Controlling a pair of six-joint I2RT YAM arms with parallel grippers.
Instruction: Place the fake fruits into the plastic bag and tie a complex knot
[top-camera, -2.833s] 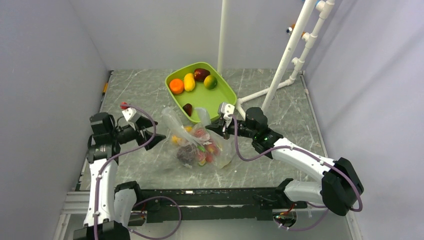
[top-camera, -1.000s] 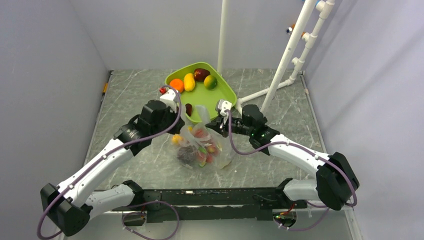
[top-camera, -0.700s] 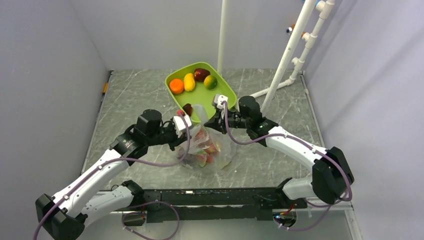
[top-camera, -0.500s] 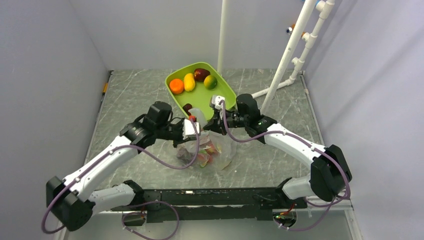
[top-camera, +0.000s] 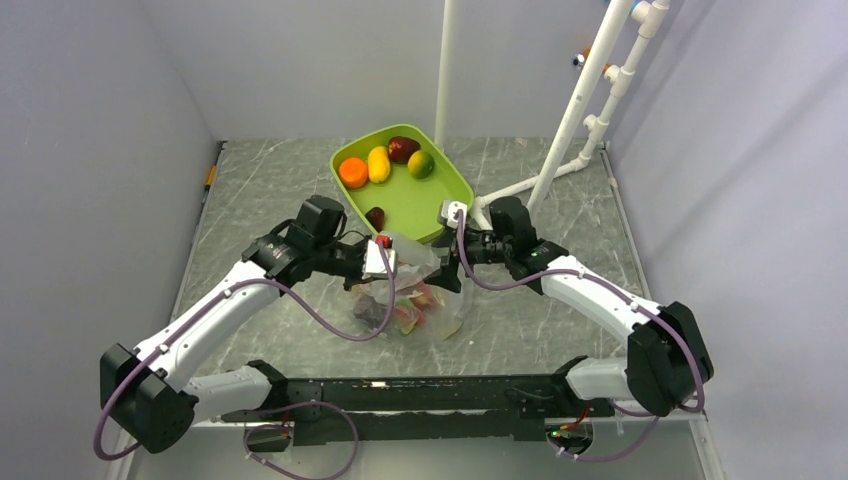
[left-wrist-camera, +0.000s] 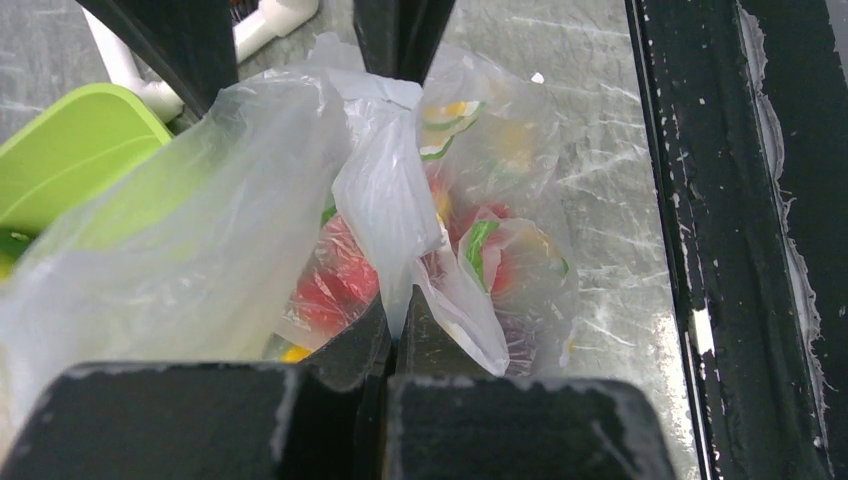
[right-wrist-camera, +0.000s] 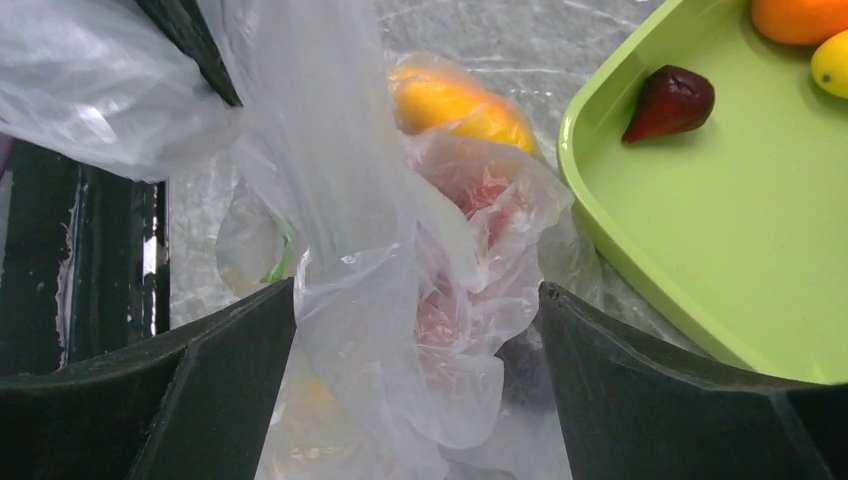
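The clear plastic bag (top-camera: 412, 300) lies on the table in front of the tray, with red, orange and green fake fruits (left-wrist-camera: 335, 285) inside it. My left gripper (top-camera: 388, 264) is shut on a flap of the bag's mouth (left-wrist-camera: 395, 215). My right gripper (top-camera: 443, 268) stands open, and loose bag plastic (right-wrist-camera: 400, 300) hangs between its wide-apart jaws. An orange oblong (right-wrist-camera: 455, 100) shows through the bag. An orange (top-camera: 352, 172), a yellow oblong (top-camera: 378, 164), maroon fruits (top-camera: 403, 149) and a green-yellow one (top-camera: 421, 164) lie in the tray. No knot is in view.
The lime green tray (top-camera: 440, 195) sits just behind the bag, and its rim (right-wrist-camera: 600, 230) is close to my right fingers. A white pipe frame (top-camera: 580, 110) rises at the back right and a white pole (top-camera: 445, 70) stands behind the tray. Grey walls enclose the table.
My left gripper swung in from the left to the bag's mouth and stays shut. My right gripper opened wide, letting go of the plastic, and drew slightly to the right.
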